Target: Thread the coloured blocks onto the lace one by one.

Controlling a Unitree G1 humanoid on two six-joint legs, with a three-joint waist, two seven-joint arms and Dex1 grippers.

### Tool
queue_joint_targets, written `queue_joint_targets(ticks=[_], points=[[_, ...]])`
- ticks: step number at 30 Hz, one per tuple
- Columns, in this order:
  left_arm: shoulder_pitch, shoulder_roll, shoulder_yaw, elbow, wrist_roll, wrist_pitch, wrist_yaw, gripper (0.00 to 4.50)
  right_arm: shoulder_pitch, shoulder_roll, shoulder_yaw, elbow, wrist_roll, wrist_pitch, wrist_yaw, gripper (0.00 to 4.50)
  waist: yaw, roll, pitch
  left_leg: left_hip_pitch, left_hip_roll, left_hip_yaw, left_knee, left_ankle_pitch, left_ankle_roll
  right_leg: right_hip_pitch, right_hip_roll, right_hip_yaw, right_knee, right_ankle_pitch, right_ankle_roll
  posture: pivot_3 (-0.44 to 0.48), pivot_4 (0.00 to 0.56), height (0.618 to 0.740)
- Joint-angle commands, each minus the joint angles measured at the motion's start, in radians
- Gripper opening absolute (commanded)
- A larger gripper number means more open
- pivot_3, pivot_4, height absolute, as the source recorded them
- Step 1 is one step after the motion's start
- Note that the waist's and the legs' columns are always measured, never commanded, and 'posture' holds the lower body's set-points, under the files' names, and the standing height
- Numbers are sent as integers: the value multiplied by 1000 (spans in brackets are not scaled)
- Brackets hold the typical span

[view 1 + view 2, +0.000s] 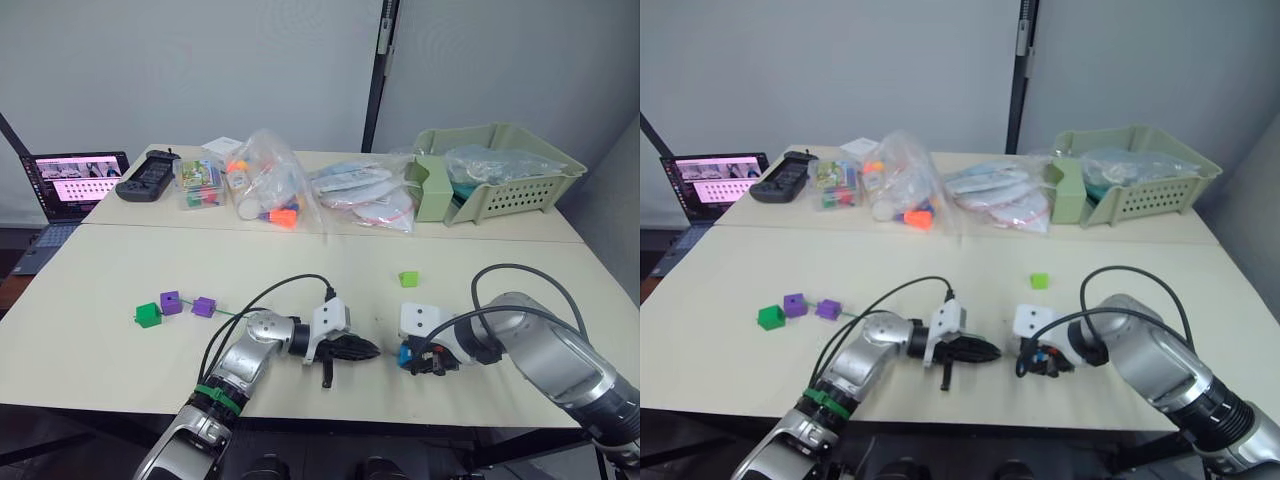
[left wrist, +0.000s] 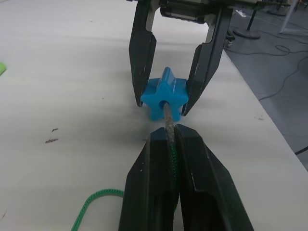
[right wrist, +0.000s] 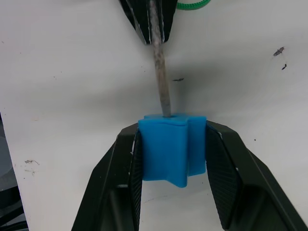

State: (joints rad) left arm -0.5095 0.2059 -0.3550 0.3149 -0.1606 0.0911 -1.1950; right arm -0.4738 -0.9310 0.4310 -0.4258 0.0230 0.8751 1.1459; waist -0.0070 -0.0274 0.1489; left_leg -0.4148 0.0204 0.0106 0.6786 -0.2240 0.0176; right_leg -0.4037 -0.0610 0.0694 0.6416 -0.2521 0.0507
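Near the front edge of the worktop (image 1: 100,290) the two claws meet tip to tip. The right claw (image 3: 172,159) is closed on the blue block (image 3: 172,147), one finger pressed to each side of it, holding it just above the surface. The left claw (image 2: 172,144) is pinched tight on the lace (image 2: 94,204), gripping it just behind the pale stiff tip (image 3: 161,72). That tip runs straight from the left claw to the hole in the blue block's near face and sits at or just inside the opening; how deep it goes I cannot tell.

Behind the left claw the green cord trails in a loose curve across the worktop toward the left edge. There, well apart from both claws, sit the dark green block (image 1: 148,316) and two purple blocks (image 1: 171,302) (image 1: 204,307) in a short row, seemingly along the cord. The lime green block (image 1: 408,279) lies alone toward the middle of the worktop, beyond the right claw.

Along the back edge stand clear bags of toys (image 1: 265,185), a flat packet (image 1: 360,195), a pale green basket (image 1: 500,175) at the back right corner and a black case (image 1: 148,176) toward the back left. A laptop (image 1: 75,185) sits off the left end. Nothing lies between the two claws apart from the lace tip.
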Motion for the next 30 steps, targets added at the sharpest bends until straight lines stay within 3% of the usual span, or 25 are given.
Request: queue_joint_targets(ticks=[1,16,24,30], points=[[-11,-13,-4,-18,-14,-19,-12,0,26,-8,14,-1,3,23,-14,1338,0,0,0,0,0,0,0,0,0,0,0,0,0,0,0,0,150,734],[-106,-163,-47,171,51,-91,22,0,57,-19,-9,-45,19,54,-31,1338,10,0,0,-1,-1,0,0,0,0,0,0,0,-1,0,0,0,150,734],[-120,-188,-55,200,70,-92,25,0,69,-18,-14,-59,24,67,-42,1338,18,0,0,-1,-1,0,0,0,0,0,-1,0,-2,0,0,0,150,734],[-122,-196,-47,178,63,-58,25,2113,66,-9,-10,-51,22,63,-45,1338,19,0,0,-1,-1,0,0,0,0,1,-1,0,-2,0,0,0,150,734]])
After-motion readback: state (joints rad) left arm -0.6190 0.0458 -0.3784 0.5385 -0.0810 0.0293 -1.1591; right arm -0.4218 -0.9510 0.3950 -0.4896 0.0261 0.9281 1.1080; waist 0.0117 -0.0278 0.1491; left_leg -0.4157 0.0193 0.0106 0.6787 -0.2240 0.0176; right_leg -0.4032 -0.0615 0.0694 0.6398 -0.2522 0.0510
